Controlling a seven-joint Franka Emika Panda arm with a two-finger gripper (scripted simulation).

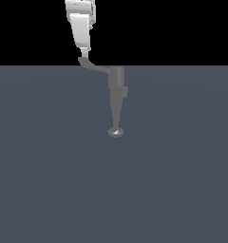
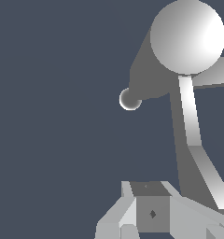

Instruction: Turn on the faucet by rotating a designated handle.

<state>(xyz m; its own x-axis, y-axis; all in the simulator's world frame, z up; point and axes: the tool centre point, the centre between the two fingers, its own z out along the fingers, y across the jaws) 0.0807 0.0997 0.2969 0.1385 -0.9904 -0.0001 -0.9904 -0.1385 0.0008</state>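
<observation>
The dull-grey faucet (image 1: 117,81) stands upright in the middle of the exterior view, and its long spout tapers down to a round tip (image 1: 116,132). Its thin handle (image 1: 93,66) sticks out toward the exterior view's left, ending in an upturned tip. My white gripper (image 1: 85,52) comes down from above and its fingertips rest right at that tip. In the wrist view the faucet's rounded top (image 2: 187,37) looms large, and the handle (image 2: 193,126) runs from it past my gripper (image 2: 151,189). The fingers look closed together with nothing between them.
The faucet stands on a flat blue-grey floor (image 1: 49,180) that fills the lower part of the exterior view. Behind it the background is black. No other objects show.
</observation>
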